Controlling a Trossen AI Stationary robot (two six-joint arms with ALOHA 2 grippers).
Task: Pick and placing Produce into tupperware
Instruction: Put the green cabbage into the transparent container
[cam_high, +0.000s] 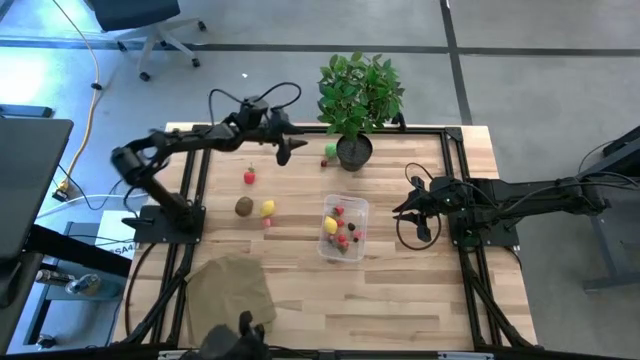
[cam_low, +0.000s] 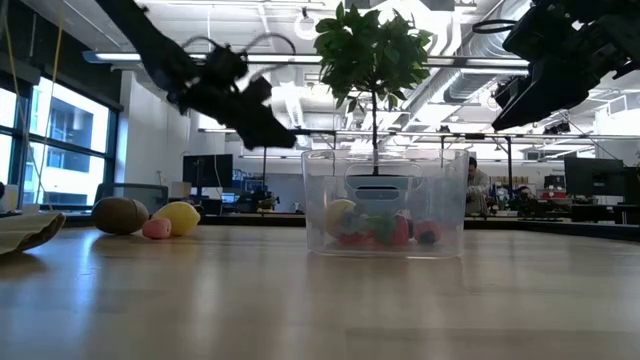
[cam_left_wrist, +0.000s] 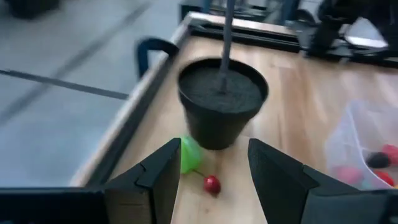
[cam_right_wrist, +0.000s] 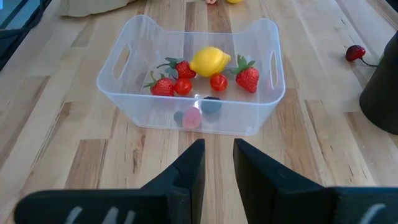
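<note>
Tupperware mid-table; plant pot blocks green fruit; left claw wide, empty; right claw narrow, empty.

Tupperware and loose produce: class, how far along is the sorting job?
Done: the tupperware holds a lemon, strawberries and other small pieces. In hand: nothing; the left gripper, open, hovers near the pot over a green fruit and cherry. Left: those two, plus a strawberry, kiwi, yellow fruit and small pink piece. The right gripper waits, open and empty.
</note>
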